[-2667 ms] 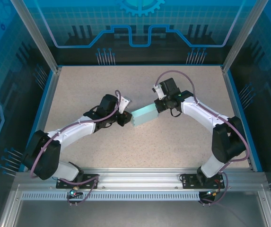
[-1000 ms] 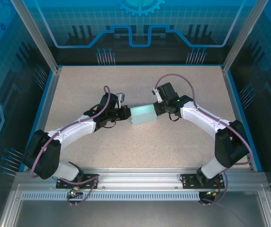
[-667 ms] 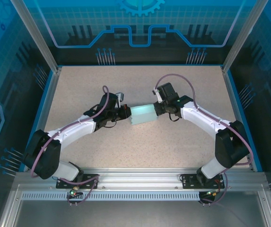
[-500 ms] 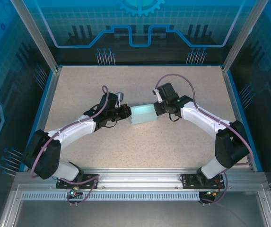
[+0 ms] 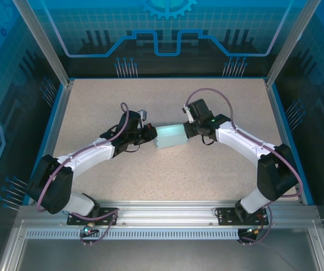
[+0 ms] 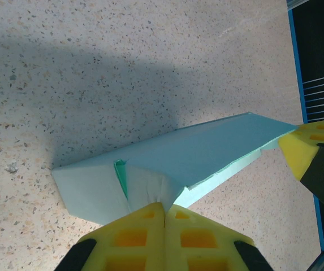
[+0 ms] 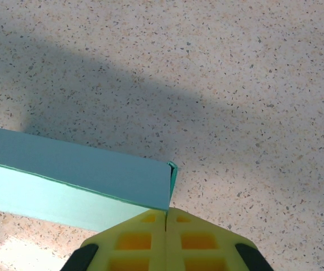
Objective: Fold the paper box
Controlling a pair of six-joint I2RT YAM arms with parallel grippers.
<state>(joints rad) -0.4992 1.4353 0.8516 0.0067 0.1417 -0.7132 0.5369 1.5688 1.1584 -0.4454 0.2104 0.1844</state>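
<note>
We look down on a brightly lit, speckled beige table (image 5: 167, 175) edged in blue. Aluminium posts (image 5: 42, 42) rise from its far corners, blue patterned panels (image 5: 167, 28) close the far side, and a slotted metal rail (image 5: 167, 232) runs along the near edge.

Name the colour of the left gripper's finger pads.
The left gripper has yellow pads, clearest in the left wrist view.

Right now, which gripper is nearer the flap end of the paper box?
Left. The left gripper sits at that end of the paper box; the right gripper is at the opposite end.
</note>
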